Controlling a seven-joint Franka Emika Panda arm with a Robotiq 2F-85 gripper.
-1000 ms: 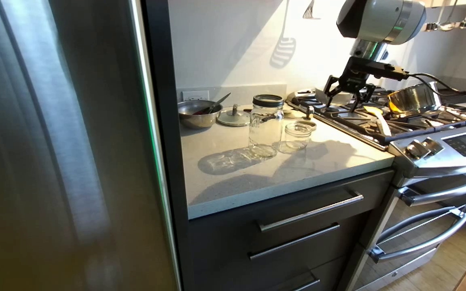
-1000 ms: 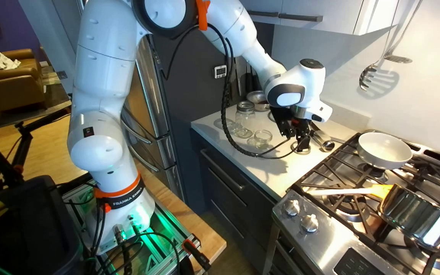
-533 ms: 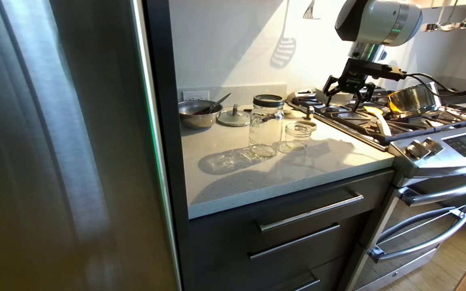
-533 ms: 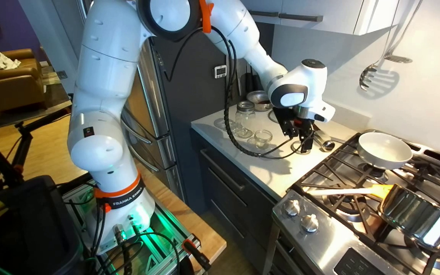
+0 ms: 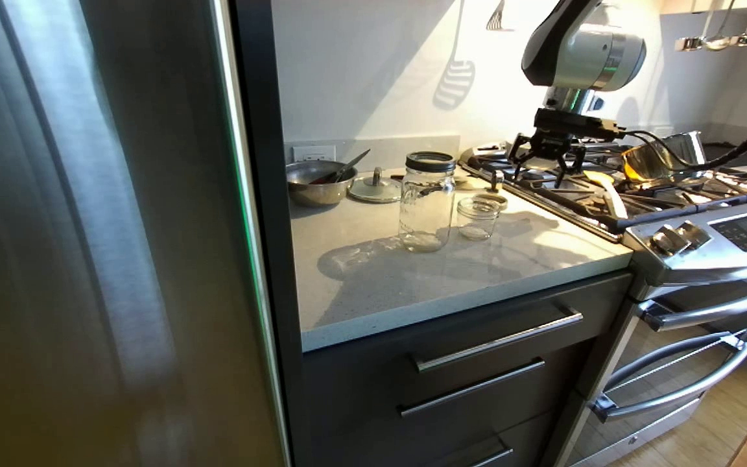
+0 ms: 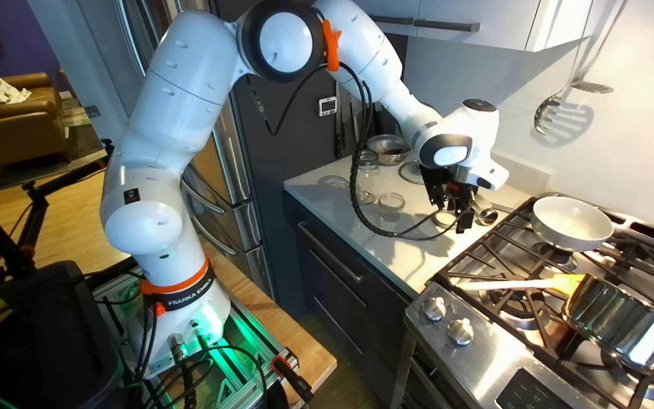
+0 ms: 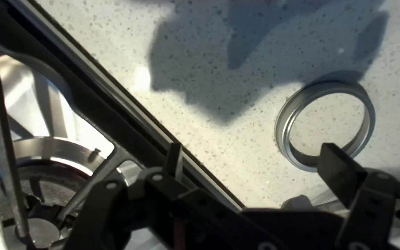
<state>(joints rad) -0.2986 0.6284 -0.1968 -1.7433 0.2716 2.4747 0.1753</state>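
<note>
My gripper (image 7: 251, 152) is open with nothing between its fingers, above the counter beside the stove. It also shows in both exterior views (image 5: 539, 180) (image 6: 463, 220). A silver metal jar ring (image 7: 283, 126) lies flat on the counter. In the wrist view the right finger overlaps its near edge, and the left finger is over the stove's edge. The ring also shows in an exterior view (image 5: 498, 200). A small open glass jar (image 5: 477, 222) stands near the ring. A tall clear jar with a dark rim (image 5: 426, 204) stands beside it.
The stove (image 6: 477, 267) with black grates adjoins the counter. A white bowl-shaped pan (image 6: 571, 224), a tilted steel pot (image 6: 625, 321) and a wooden-ended utensil (image 6: 514, 284) are on it. A metal bowl (image 5: 318, 191) and a glass lid (image 5: 375, 189) sit at the back.
The arm has reached forward and the gripper has come lower, moving left in one exterior picture and right in another. It stays open. The jars and ring have not moved.
</note>
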